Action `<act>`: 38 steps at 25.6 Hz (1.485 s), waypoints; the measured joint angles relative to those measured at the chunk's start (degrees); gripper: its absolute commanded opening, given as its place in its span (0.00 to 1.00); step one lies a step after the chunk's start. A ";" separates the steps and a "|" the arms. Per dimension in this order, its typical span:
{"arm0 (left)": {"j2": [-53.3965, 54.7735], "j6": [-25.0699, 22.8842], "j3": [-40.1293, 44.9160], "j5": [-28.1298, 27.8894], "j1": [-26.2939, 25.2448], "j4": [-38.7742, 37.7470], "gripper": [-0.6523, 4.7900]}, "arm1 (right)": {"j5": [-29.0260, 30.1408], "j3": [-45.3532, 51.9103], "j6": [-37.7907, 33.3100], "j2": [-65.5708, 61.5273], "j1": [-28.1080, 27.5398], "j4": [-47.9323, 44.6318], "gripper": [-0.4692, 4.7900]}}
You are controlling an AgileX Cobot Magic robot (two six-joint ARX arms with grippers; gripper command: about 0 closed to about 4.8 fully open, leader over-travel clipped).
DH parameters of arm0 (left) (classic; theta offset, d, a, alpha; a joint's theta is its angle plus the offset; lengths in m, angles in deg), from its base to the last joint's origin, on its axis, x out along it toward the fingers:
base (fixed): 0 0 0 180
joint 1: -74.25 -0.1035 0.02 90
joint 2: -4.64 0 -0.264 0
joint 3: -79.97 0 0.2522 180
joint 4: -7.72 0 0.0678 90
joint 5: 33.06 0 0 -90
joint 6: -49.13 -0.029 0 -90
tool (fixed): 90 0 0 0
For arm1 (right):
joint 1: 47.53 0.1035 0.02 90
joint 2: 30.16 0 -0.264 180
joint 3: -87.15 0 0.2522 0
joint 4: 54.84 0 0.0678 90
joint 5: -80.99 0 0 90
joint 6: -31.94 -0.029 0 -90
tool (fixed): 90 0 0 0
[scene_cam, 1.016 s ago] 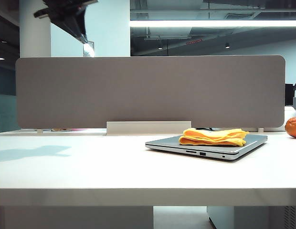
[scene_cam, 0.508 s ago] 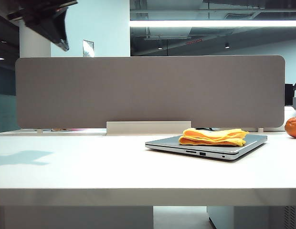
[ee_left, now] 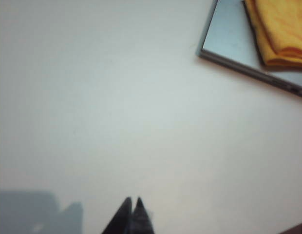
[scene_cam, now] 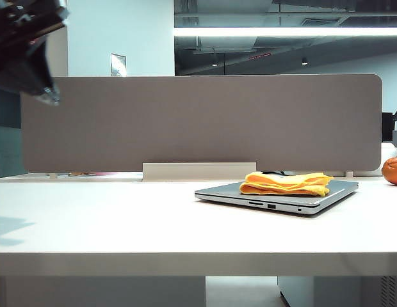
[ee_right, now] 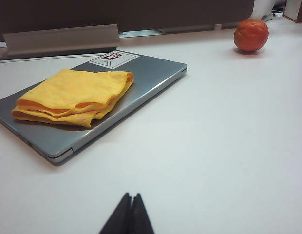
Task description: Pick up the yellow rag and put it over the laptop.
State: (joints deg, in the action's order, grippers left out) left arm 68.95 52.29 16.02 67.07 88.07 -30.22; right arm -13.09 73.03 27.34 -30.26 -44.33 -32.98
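On the white table [scene_cam: 121, 224], nearest the right wrist camera, the right gripper [ee_right: 131, 197] hovers low, fingertips pressed together, holding nothing. Beyond it the yellow rag [ee_right: 75, 96] lies folded on the closed laptop [ee_right: 151, 73]; the lid's sticker has red lettering, illegible. Farther off sits an orange fruit [ee_right: 251, 35]. High at far left, the left gripper [ee_left: 133, 202] hangs closed and empty.

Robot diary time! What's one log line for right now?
yellow rag: folded on closed laptop | left gripper: shut, empty, above bare table | right gripper: shut, empty, low near laptop | orange ball: untouched
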 measured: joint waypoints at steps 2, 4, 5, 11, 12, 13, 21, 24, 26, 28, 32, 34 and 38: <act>-3.37 0.37 3.69 0.20 0.04 1.18 0.11 | 0.00 0.00 -0.02 0.00 0.00 0.00 0.09; -4.63 0.39 4.76 0.83 0.04 1.18 0.11 | 0.00 0.00 0.00 0.02 0.00 0.00 0.09; -4.98 0.42 4.79 1.49 0.07 0.66 0.11 | 0.00 0.00 -0.02 0.00 0.00 0.00 0.09; -5.09 0.35 4.79 2.43 0.07 0.35 0.11 | 0.00 0.00 0.00 0.02 0.02 0.00 0.09; -5.09 0.37 4.79 2.47 0.07 0.37 0.11 | 0.00 0.00 0.00 0.02 0.02 0.00 0.09; -5.09 0.37 4.79 2.45 0.07 0.35 0.11 | 0.00 0.00 0.00 0.00 0.02 0.00 0.09; -5.01 -1.92 4.79 1.51 0.07 0.61 0.11 | 0.00 0.00 0.00 0.02 0.02 0.00 0.09; -4.68 -2.29 5.60 -4.22 -0.04 4.90 0.11 | 0.00 0.00 0.00 0.02 0.02 0.00 0.09; -6.60 -2.32 8.74 -6.19 -0.90 11.58 0.11 | 0.00 0.00 0.00 0.02 0.02 -0.02 0.09; -8.63 -2.27 12.07 -6.23 -2.71 17.55 0.11 | 0.00 0.00 0.00 0.02 0.02 -0.02 0.09; -13.33 -2.27 18.78 -6.27 -5.07 24.52 0.11 | 0.00 0.00 0.00 0.02 0.02 0.00 0.09; -16.06 -2.32 22.49 -6.29 -6.19 27.63 0.11 | 0.00 0.00 0.00 0.00 0.02 0.00 0.09; -22.51 -2.32 30.71 -6.32 -8.96 33.40 0.11 | 0.00 0.00 0.00 0.02 0.02 0.00 0.09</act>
State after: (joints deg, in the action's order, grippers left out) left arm 46.44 49.97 46.73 60.75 79.11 3.18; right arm -13.09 73.03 27.34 -30.23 -44.31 -32.98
